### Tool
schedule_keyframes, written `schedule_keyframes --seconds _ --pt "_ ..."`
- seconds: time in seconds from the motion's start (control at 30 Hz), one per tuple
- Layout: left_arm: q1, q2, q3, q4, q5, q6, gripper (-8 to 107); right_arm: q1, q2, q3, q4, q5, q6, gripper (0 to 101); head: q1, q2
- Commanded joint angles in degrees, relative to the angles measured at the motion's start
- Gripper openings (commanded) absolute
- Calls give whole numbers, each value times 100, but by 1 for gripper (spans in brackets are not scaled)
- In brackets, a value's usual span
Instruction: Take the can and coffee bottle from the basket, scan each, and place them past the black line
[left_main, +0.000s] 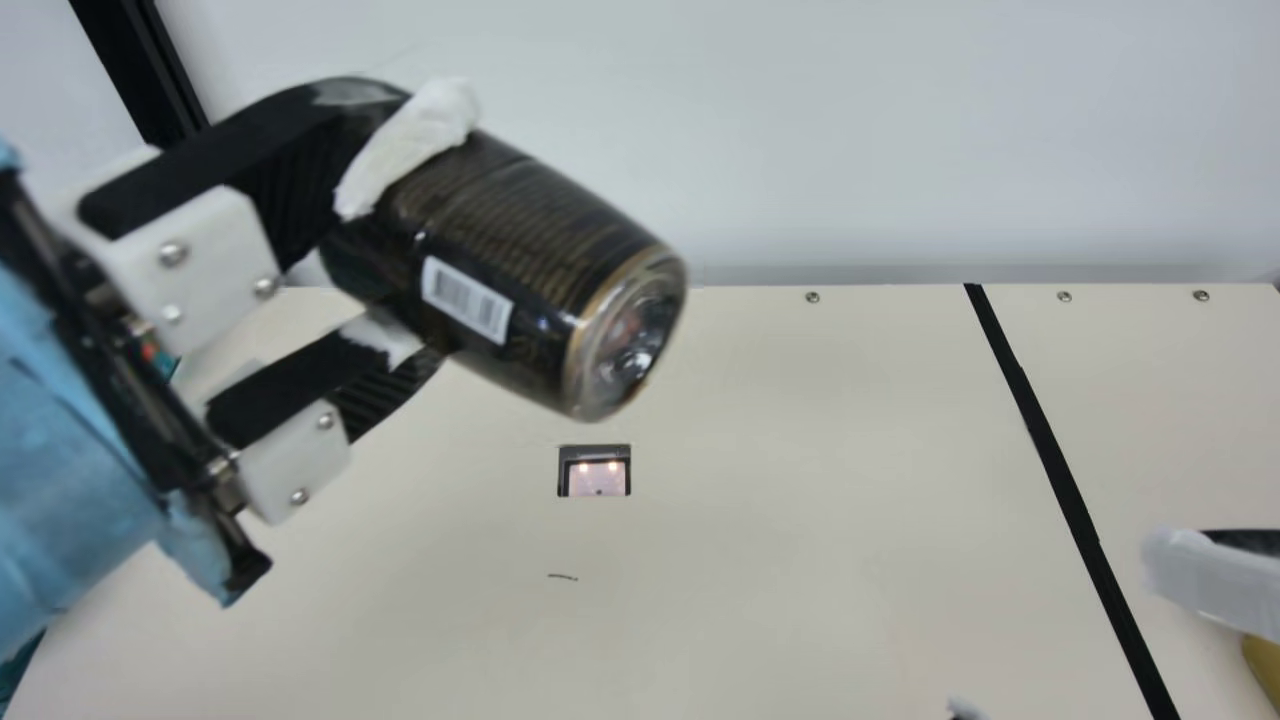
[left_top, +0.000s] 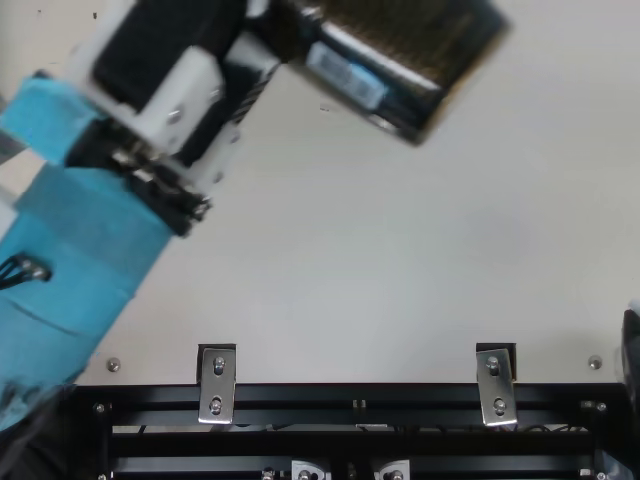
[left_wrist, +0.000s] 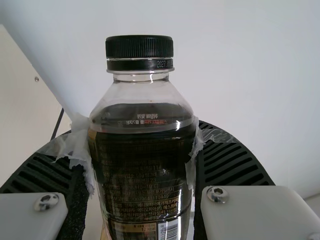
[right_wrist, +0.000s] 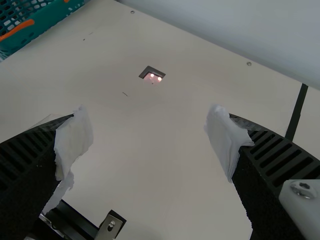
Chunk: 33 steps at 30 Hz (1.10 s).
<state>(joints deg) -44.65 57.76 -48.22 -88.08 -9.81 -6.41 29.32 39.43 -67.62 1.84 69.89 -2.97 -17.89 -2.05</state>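
My left gripper (left_main: 400, 235) is shut on the coffee bottle (left_main: 500, 270), held tilted in the air left of and above the scanner window (left_main: 598, 476), its base toward the lower right and a barcode on its side. In the left wrist view the bottle (left_wrist: 142, 165) with its black cap stands between both taped fingers of the gripper (left_wrist: 143, 142). My right gripper (left_main: 1060, 640) is near the main view's lower right corner; in its wrist view the gripper (right_wrist: 150, 122) is open with nothing between its fingers. The black line (left_main: 1050, 460) crosses the table's right part.
The teal basket (right_wrist: 37, 27) with orange handles is at a corner of the right wrist view. Part of a yellow object (left_main: 1263, 668) lies beyond the black line, beside the right gripper. A pale wall (left_main: 800, 130) rises behind the table.
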Motion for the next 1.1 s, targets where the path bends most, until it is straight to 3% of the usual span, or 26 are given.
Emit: schedule_keyframes --seconds 0.0,0.3,0.5,0.73,1.07 --pt "0 0 0 0 0 0 10 0 0 0 0 0 0 101 -22 -18" --pt "0 -28 51 -1 -2 -39 10 4 78 -26 18 -38 50 101 -22 -18" --pt "0 -28 51 -1 -2 -39 10 -66 390 -187 364 -252 436 101 -22 -18" --pt "0 -28 51 -1 -2 -39 10 -366 616 -159 1454 -564 1157 101 -22 -18" --pt "0 -28 51 -1 -2 -39 10 -1209 719 353 3450 -1094 1870 101 -22 -18"
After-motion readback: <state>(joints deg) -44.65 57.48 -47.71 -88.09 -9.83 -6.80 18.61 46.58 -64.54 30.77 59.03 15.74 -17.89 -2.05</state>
